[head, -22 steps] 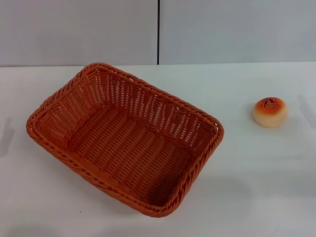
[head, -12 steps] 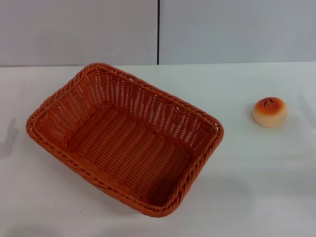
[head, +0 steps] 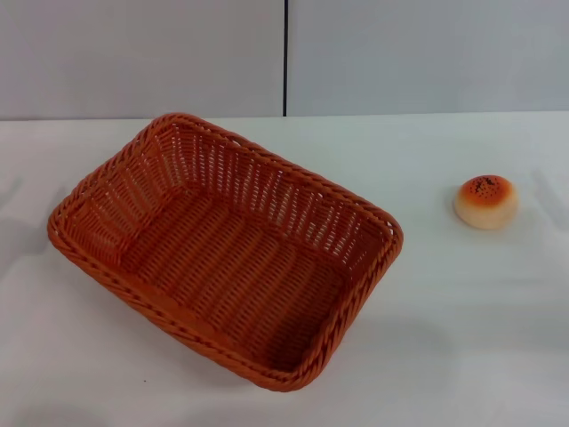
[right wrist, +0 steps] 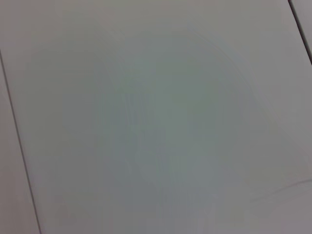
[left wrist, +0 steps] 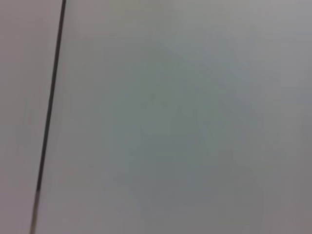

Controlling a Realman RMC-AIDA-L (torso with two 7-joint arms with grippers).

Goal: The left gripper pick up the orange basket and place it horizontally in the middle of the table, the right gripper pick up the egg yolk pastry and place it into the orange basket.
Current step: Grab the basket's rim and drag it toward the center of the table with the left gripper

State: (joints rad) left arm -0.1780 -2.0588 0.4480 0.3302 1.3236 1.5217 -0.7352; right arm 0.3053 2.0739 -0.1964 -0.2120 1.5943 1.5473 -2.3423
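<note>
The orange basket (head: 222, 249) lies empty on the white table (head: 444, 338), left of centre in the head view, turned at a slant with one corner toward the far left. The egg yolk pastry (head: 485, 201) sits alone on the table at the right, glossy top up, well apart from the basket. Neither gripper shows in the head view. Both wrist views show only a plain grey-white surface with thin dark seams.
A grey wall with a vertical dark seam (head: 285, 58) runs behind the table's far edge. Faint shadows fall on the table at the far left (head: 18, 236) and far right (head: 551, 196) edges.
The shadow on the table at the far left has shifted and faded. The basket and the pastry have not moved.
</note>
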